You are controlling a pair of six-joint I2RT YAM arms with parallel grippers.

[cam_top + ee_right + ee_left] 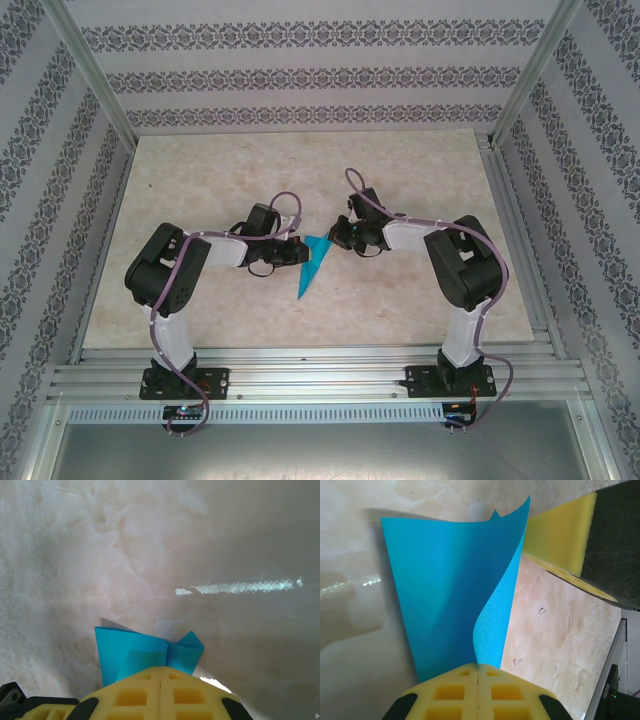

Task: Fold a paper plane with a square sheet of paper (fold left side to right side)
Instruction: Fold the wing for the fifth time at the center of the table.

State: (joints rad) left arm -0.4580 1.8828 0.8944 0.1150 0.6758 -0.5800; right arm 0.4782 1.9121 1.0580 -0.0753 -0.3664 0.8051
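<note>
The blue sheet of paper lies in the middle of the table. It is folded to a thin point that aims at the near edge. The left gripper squeezes the paper's left side tight between its yellow pads. The right gripper pinches the far right corner, just beside it. Both arms crowd close around the paper. There is open table far away and out to both sides. Patterned walls stand around, and metal rails run along the near edge.
</note>
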